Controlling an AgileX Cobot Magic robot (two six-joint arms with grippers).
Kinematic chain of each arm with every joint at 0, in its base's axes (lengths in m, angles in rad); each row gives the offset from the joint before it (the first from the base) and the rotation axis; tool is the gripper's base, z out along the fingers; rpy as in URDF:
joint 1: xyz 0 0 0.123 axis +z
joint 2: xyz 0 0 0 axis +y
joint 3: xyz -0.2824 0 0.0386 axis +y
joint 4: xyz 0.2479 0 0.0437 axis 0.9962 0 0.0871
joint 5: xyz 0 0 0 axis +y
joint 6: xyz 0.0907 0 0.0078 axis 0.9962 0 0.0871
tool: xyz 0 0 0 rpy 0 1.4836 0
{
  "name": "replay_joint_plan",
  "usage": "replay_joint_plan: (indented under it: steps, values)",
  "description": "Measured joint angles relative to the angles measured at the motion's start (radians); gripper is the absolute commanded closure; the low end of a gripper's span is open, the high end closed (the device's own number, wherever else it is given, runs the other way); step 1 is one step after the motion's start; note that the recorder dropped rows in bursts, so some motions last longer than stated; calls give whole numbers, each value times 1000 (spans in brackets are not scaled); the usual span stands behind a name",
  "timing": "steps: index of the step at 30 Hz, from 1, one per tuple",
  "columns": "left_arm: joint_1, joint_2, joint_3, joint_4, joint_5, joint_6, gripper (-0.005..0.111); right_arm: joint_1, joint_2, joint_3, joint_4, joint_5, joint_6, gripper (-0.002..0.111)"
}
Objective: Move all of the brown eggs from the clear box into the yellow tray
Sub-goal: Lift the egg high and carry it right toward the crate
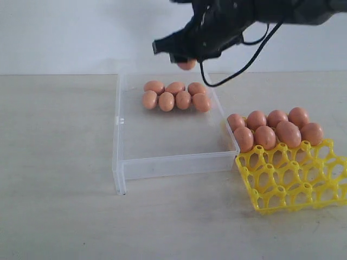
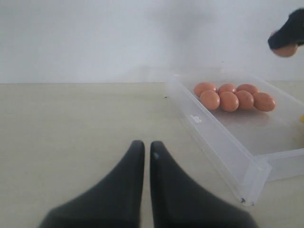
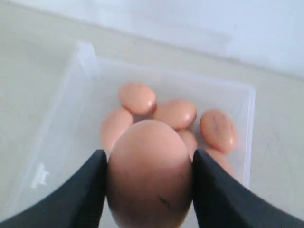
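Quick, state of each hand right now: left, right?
Left hand: closed, holding nothing.
Right hand: closed on one brown egg.

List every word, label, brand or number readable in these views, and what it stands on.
None readable. The shallow clear plastic box, bright yellow plastic lattice tray, smooth brown oval eggs, left gripper and right gripper show no print.
A small pale mark on the box's wall is too small to tell.
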Motion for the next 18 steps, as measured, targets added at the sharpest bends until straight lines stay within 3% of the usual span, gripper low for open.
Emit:
replay_joint_plan:
  steps: [4,9,13,18]
  values:
    - [0,0,0,0,0,0,103,0,-98,0,23,-13,-5,109]
    - [0,0,0,0,0,0,103,0,-200,78,174,-36,-153,109]
    - [0,0,0,0,0,0,103,0,-340,337,340,-213,-353,109]
    - [0,0,0,0,0,0,103,0,-567,738,383,-558,-423,109]
